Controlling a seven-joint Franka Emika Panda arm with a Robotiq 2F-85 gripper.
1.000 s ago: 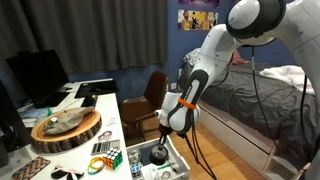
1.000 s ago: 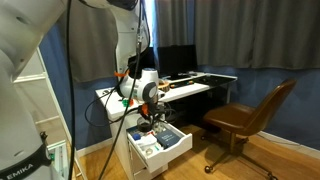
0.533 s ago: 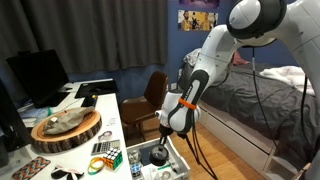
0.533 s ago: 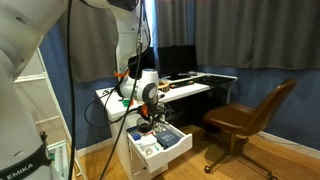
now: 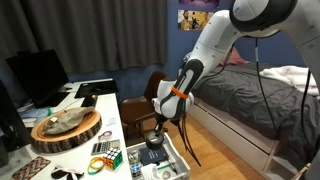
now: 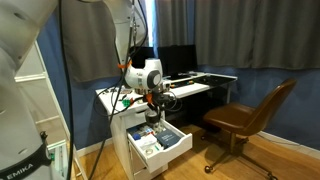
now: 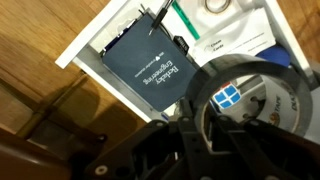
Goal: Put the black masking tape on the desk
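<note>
My gripper [image 7: 196, 122] is shut on the black masking tape [image 7: 262, 78], a wide black ring whose wall sits between the fingers. In both exterior views the gripper [image 5: 156, 126] [image 6: 150, 106] hangs above the open white drawer [image 5: 172, 161] [image 6: 172, 143], with the tape [image 5: 152, 140] [image 6: 150, 119] below the fingers, clear of the drawer's contents. The white desk [image 5: 106, 112] [image 6: 196, 88] lies beside the gripper at about its height.
The drawer holds a dark blue booklet [image 7: 150, 62] and small items. On the desk are a round wooden tray [image 5: 67, 130], a Rubik's cube [image 5: 115, 156] and a monitor [image 5: 38, 75]. A brown chair [image 5: 152, 92] [image 6: 246, 115] and a bed [image 5: 262, 100] stand nearby.
The arm has risen and lifted the gripper with the tape up out of the drawer to about desk height.
</note>
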